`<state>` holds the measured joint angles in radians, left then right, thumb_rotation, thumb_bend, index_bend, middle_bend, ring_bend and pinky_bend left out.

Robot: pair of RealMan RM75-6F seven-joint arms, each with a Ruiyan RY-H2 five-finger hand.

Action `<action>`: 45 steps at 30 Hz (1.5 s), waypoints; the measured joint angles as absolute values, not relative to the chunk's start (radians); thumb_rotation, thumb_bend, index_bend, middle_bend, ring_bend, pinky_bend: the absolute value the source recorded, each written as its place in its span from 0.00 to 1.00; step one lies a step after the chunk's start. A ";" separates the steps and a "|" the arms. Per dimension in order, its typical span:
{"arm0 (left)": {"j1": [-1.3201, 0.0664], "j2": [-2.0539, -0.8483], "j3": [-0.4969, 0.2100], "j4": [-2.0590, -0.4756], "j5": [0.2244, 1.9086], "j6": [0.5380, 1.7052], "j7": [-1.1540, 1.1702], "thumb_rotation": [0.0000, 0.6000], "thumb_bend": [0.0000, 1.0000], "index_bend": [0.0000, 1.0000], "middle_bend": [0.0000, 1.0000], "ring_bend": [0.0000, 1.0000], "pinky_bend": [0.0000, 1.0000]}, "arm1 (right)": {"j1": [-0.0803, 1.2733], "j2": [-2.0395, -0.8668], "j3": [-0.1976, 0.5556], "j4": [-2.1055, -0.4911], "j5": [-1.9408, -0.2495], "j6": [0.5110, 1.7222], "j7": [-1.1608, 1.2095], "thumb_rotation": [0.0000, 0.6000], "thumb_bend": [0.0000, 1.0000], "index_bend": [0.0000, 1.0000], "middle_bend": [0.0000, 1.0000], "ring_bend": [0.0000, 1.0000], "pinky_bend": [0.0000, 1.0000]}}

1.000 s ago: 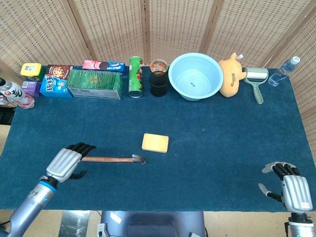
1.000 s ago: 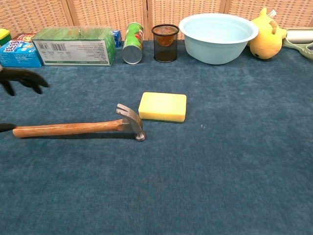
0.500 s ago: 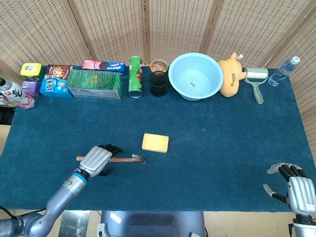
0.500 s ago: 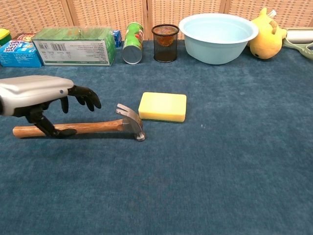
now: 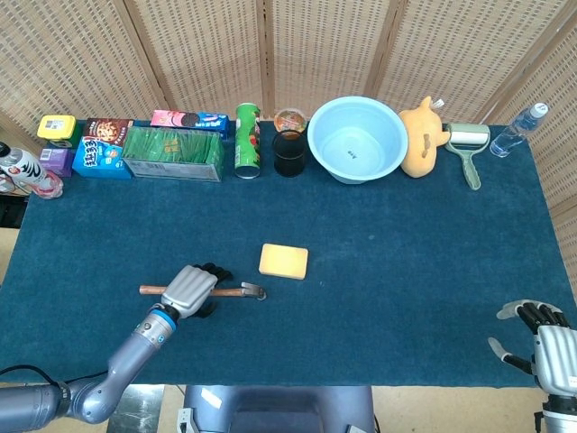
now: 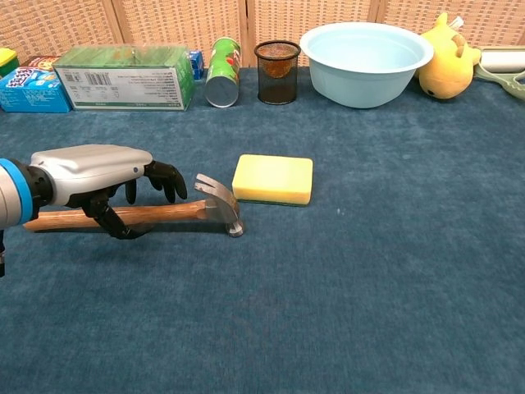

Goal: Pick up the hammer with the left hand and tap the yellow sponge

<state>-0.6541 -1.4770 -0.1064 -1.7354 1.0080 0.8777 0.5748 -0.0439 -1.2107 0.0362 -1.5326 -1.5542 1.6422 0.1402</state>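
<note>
Chest view shows my left hand [image 6: 94, 176] arched over the hammer [image 6: 156, 213], fingers [image 6: 168, 179] curled above its handle, apparently not yet clamped. It lies lengthwise left-to-right, head beside the yellow sponge [image 6: 273, 178] at centre. My right hand [image 5: 550, 347] idles open, lower right.

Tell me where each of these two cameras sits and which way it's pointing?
Head view: high above the near edge, looking steeply down on the whole table; shows the left hand over the hammer and the right hand at the corner.
Chest view: low at the near edge, looking across the cloth; shows only the left hand.
Shared: left hand, hammer, yellow sponge, blue basin.
</note>
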 measured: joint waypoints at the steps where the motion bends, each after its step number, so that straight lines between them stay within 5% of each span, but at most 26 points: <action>1: -0.657 -1.479 -0.105 -1.734 1.008 0.877 0.571 1.00 0.48 0.26 0.28 0.23 0.36 | -0.046 -1.209 0.036 -1.534 -1.556 1.645 0.140 1.00 0.22 0.46 0.41 0.33 0.25; 33: -0.643 -1.591 -0.056 -1.629 1.116 1.034 0.551 1.00 0.42 0.39 0.42 0.36 0.47 | -0.066 -1.195 0.043 -1.537 -1.563 1.666 0.144 1.00 0.22 0.46 0.41 0.33 0.25; 45: -0.665 -1.606 -0.049 -1.621 1.086 0.989 0.571 1.00 0.75 0.46 0.51 0.52 0.61 | -0.089 -1.194 0.035 -1.532 -1.565 1.688 0.157 1.00 0.22 0.46 0.41 0.33 0.25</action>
